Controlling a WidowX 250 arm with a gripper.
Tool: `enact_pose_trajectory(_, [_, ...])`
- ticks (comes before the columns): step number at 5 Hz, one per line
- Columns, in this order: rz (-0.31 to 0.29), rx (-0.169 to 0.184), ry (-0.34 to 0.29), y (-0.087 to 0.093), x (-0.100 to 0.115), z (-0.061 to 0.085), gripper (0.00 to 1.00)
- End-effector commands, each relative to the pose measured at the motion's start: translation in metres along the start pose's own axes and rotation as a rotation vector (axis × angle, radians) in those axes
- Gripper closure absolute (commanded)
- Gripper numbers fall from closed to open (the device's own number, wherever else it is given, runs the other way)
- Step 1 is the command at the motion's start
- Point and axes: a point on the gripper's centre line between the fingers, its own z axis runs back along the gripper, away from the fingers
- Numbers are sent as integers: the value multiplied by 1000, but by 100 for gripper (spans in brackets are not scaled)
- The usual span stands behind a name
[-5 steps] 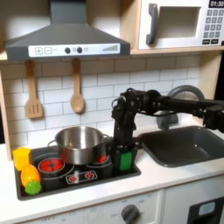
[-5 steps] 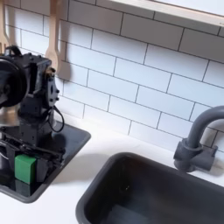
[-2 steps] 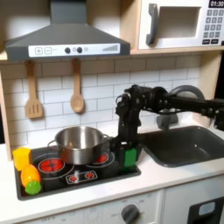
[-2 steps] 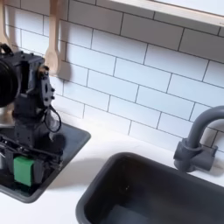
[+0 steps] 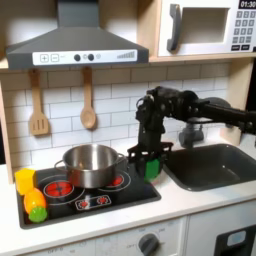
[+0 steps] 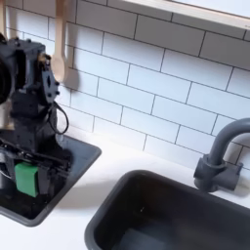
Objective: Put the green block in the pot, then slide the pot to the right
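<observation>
A white worktop (image 5: 190,200) is seen in both exterior views, carrying a black stove (image 5: 90,195) and, to the first exterior view's right, a dark sink (image 5: 215,165). On the stove's back burner, towards the first exterior view's left, the pot (image 5: 90,164) is stood upright with nothing seen inside it, though its floor is partly hidden by the wall. The arm (image 5: 200,108) is reached in from the first exterior view's right and bent down over the stove's near right corner. The claw (image 5: 150,162) is closed on the green block (image 5: 151,168), which is held clear of the stove top, just beside the pot on its right in the first exterior view; in the second exterior view the green block (image 6: 26,178) is seen pinched between the dark fingers (image 6: 45,172). A yellow block (image 5: 24,180) and a green-and-orange toy vegetable (image 5: 35,206) are left at the stove's left edge, well apart from the claw. The first step is judged to be in hand: the block is gripped and lifted, but not yet placed. What is called for next is a carry to the first exterior view's left over the pot's rim, a release inside, and then the slide.
</observation>
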Motion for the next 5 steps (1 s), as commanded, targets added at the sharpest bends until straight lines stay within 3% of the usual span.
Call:
enact_pose_trajectory(1, [2,-6,-43,9,4,21,100])
enact_pose_trajectory(4, [68,24,-142,57,23,47,100])
enact_pose_trajectory(5, [79,33,-154,67,31,43,100])
